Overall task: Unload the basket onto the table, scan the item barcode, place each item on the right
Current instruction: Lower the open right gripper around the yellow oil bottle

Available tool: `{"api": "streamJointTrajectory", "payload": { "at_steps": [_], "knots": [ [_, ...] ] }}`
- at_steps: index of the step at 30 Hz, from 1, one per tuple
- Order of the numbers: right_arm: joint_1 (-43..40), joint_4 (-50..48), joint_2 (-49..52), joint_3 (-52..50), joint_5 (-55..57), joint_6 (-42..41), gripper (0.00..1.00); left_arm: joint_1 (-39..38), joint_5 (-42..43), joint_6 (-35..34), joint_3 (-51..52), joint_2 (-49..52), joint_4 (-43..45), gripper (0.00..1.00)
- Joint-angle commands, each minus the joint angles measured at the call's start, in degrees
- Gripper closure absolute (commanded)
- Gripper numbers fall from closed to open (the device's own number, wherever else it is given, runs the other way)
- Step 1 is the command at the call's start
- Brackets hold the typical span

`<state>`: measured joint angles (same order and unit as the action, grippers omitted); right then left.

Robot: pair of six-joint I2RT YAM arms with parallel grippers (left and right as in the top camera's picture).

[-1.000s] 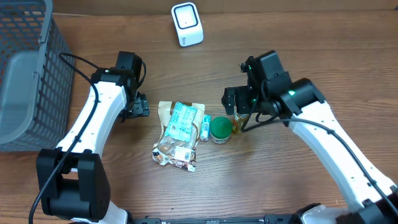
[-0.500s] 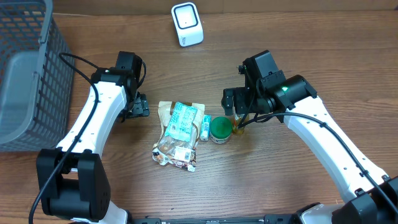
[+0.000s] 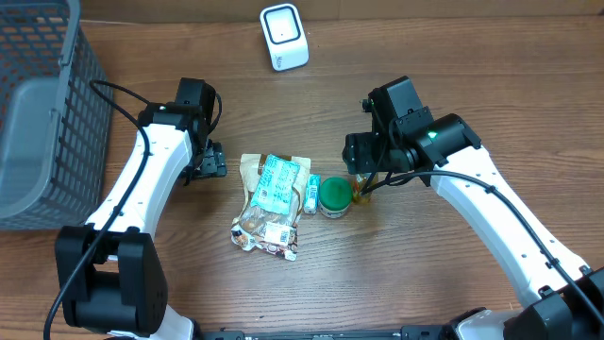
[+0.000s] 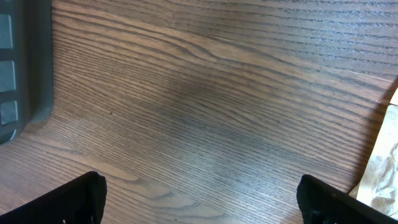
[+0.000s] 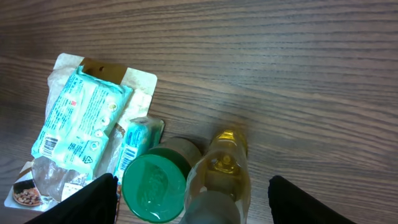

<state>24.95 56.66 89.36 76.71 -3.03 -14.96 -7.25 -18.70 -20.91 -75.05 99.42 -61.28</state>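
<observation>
A green-lidded jar [image 5: 153, 188] and a clear bottle of yellow liquid [image 5: 219, 180] stand side by side at mid-table, jar [image 3: 333, 195] left of bottle [image 3: 359, 192]. My right gripper [image 5: 202, 202] hangs over them, open, its fingers [image 5: 93, 199] straddling both; the right finger is clear of the bottle. A small teal tube [image 5: 132, 149] with a barcode lies left of the jar. A teal packet [image 3: 276, 184] rests on a clear snack bag [image 3: 266, 229]. The white scanner [image 3: 284, 37] stands at the back. My left gripper [image 4: 199, 199] is open over bare wood, left of the bag.
A grey mesh basket [image 3: 38, 113] fills the far left of the table; its dark wall [image 4: 25, 62] shows in the left wrist view. The snack bag's edge [image 4: 382, 168] sits at that view's right side.
The right arm stayed over the jar and bottle, and its jaws have narrowed a little. The left arm has not moved.
</observation>
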Motion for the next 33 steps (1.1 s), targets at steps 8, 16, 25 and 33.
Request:
{"api": "streamJointTrajectory", "payload": {
  "at_steps": [8,16,25,33],
  "knots": [
    [0.17,-0.04,0.02,0.13,0.46,-0.04,0.07,0.09,-0.76,-0.79,-1.03,-1.07,0.09,0.0],
    [0.17,1.16,0.04,0.13,0.44,-0.04,0.07,0.09,-0.76,-0.79,-1.03,-1.07,0.09,0.01],
    [0.17,2.84,0.04,0.13,0.46,-0.04,0.06,0.09,-0.76,-0.79,-1.03,-1.07,0.09,0.0],
    [0.17,3.67,0.04,0.13,0.7,-0.04,0.14,0.09,-0.76,-0.79,-1.03,-1.07,0.07,0.0]
  ]
}}
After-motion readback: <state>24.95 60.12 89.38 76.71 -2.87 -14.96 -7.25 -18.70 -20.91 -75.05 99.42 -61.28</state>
